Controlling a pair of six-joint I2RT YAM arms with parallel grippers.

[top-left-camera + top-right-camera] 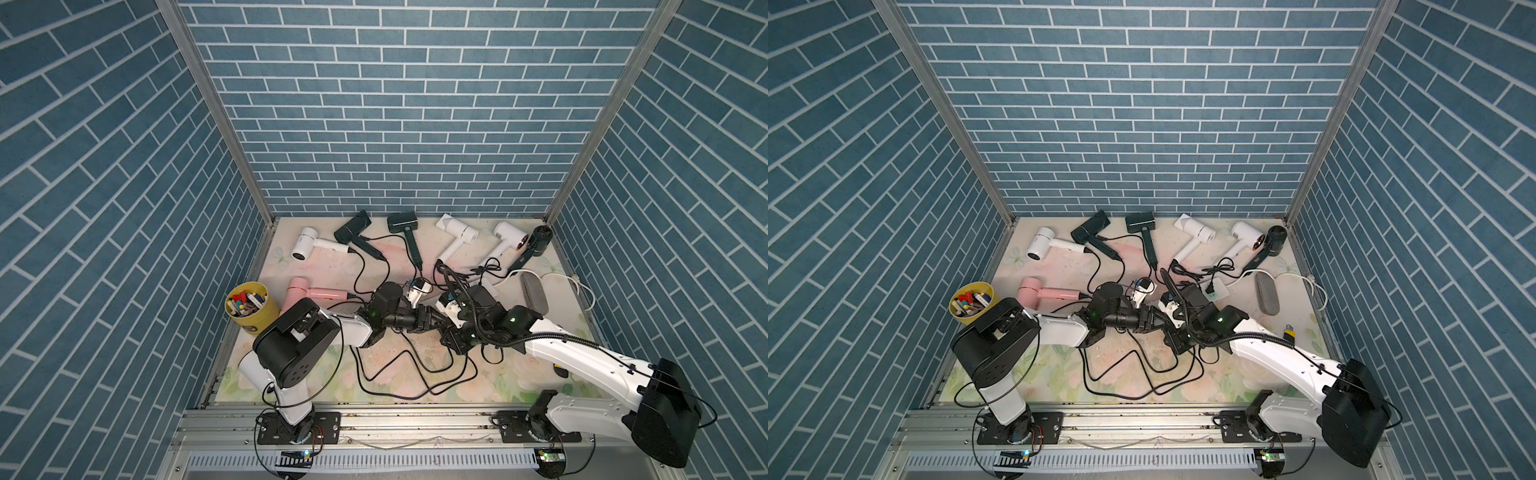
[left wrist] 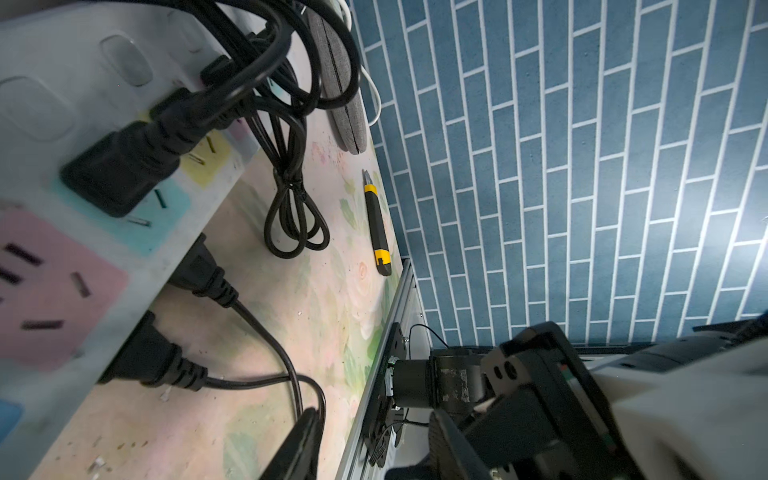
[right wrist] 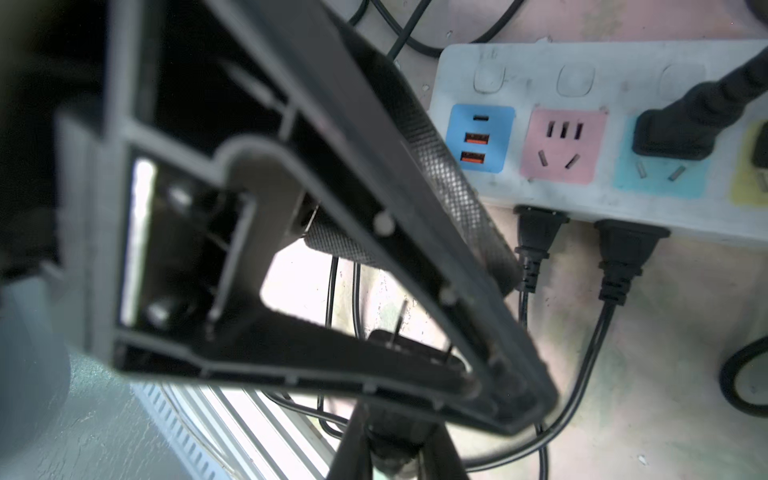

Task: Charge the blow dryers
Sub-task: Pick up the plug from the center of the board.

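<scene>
Black moulded plug point(image 3: 407, 349), prongs bare, sits pinched in the right claw point(image 3: 397, 432); left claw point(image 2: 374, 419) stands part-open.

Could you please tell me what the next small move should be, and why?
Probably close the left tool on the plug that the right tool grips, prongs toward the strip. The left tool's jaws stand apart beside it, and the pink socket is free, so a handover or shared hold seems due before insertion.
</scene>
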